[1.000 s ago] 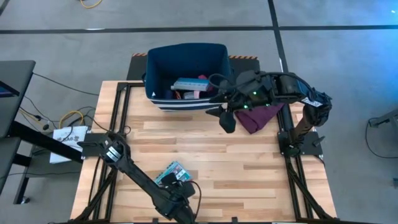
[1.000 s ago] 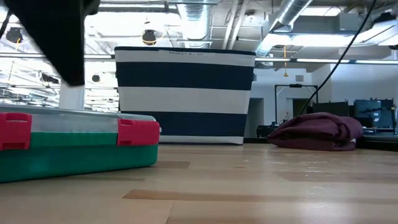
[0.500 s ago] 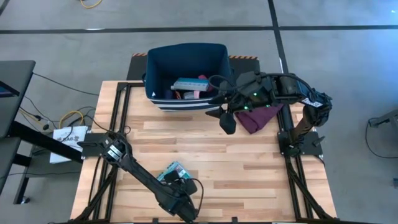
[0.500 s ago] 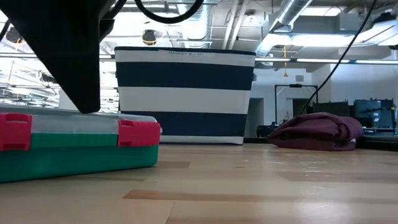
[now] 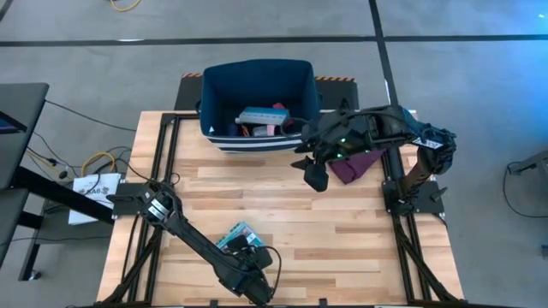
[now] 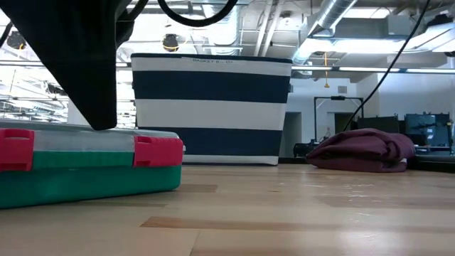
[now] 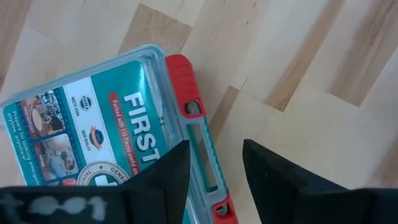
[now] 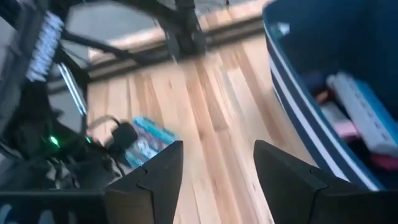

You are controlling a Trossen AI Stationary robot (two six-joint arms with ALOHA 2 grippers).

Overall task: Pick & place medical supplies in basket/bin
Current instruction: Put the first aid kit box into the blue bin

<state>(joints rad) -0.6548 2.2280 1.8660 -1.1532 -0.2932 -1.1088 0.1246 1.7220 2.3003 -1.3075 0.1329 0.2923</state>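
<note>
The teal first-aid box [image 5: 234,234] with red latches lies flat on the table near its near edge, and shows large in the low view [image 6: 85,167]. My left gripper [image 7: 214,171] is open above it, one finger over the lid and one over the bare table, with the red-latched edge [image 7: 200,137] between them. The navy striped bin [image 5: 257,101] stands at the far edge and holds a light-blue pill strip [image 5: 257,114] and pink items [image 5: 272,128]. My right gripper [image 5: 315,175] hangs open beside the bin's right near corner, holding nothing. My left gripper comes at the first-aid box from above, pointing down. In the low view one finger [image 6: 92,78] reaches down to the lid's top [image 6: 106,131]. I cannot tell whether it touches the lid.
A maroon cloth [image 5: 360,162] lies bunched on the table's right side, under the right arm, and shows in the low view [image 6: 362,151]. Bare wooden table [image 5: 282,214] stretches between the box and the bin. Black frame rails [image 5: 402,239] run along both sides.
My left gripper has come down and shifted slightly toward the table's right, until its finger reaches the box lid, then held still. My right arm has swung away from the bin, its gripper moving a little toward the near edge.
</note>
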